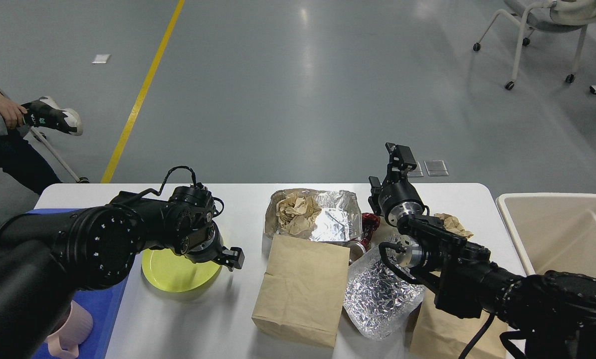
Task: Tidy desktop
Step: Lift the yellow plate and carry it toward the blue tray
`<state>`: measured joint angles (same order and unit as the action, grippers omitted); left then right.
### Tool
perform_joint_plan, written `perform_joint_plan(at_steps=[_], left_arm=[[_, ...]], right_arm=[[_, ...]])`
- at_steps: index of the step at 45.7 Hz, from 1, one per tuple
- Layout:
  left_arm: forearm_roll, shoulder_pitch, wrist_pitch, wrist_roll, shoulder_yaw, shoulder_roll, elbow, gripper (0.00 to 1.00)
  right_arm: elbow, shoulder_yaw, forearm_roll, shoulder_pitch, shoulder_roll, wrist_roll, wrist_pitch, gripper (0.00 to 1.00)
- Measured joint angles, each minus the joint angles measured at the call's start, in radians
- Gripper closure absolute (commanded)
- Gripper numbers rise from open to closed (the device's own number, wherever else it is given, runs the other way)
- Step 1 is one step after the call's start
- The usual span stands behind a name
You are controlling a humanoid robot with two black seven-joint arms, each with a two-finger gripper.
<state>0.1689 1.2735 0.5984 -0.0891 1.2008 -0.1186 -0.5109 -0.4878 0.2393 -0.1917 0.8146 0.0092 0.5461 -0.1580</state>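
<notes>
The white desktop holds litter in its middle. A foil tray holds crumpled brown paper. In front of it lie a brown paper bag and a crumpled foil sheet. A red can sits between them. A yellow plate lies at the left. My left gripper hovers at the plate's right edge, looks open and holds nothing; only one finger shows. My right gripper points up above the table's far edge, empty, its fingers hard to tell apart.
A blue tray at the left holds a pink mug, mostly hidden by my left arm. A beige bin stands at the right. Another brown bag and crumpled paper lie under my right arm. A person sits far left.
</notes>
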Motion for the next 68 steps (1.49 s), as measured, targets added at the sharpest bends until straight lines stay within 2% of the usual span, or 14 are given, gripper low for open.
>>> perform_joint_plan(at_steps=[12, 33, 38, 47, 51, 55, 68], left_arm=[[0.001, -0.010, 0.005, 0.000, -0.001, -0.002, 0.004, 0.31], [0.000, -0.038, -0.016, -0.001, -0.001, -0.008, 0.008, 0.33], [0.000, -0.044, -0.023, -0.001, -0.001, -0.014, 0.017, 0.41], [-0.001, -0.045, -0.008, -0.001, -0.001, -0.015, 0.018, 0.63], [-0.002, -0.045, 0.002, -0.001, -0.002, -0.015, 0.018, 0.77], [-0.002, -0.045, 0.016, 0.001, -0.003, -0.015, 0.018, 0.87], [-0.003, -0.044, 0.064, 0.001, -0.025, -0.014, 0.019, 0.92]], right_arm=[[0.000, 0.000, 0.000, 0.000, 0.000, 0.000, 0.000, 0.00], [0.000, 0.000, 0.000, 0.000, 0.000, 0.000, 0.000, 0.00], [0.000, 0.000, 0.000, 0.000, 0.000, 0.000, 0.000, 0.00], [0.000, 0.000, 0.000, 0.000, 0.000, 0.000, 0.000, 0.00], [0.000, 0.000, 0.000, 0.000, 0.000, 0.000, 0.000, 0.00], [0.000, 0.000, 0.000, 0.000, 0.000, 0.000, 0.000, 0.00], [0.000, 0.000, 0.000, 0.000, 0.000, 0.000, 0.000, 0.00]])
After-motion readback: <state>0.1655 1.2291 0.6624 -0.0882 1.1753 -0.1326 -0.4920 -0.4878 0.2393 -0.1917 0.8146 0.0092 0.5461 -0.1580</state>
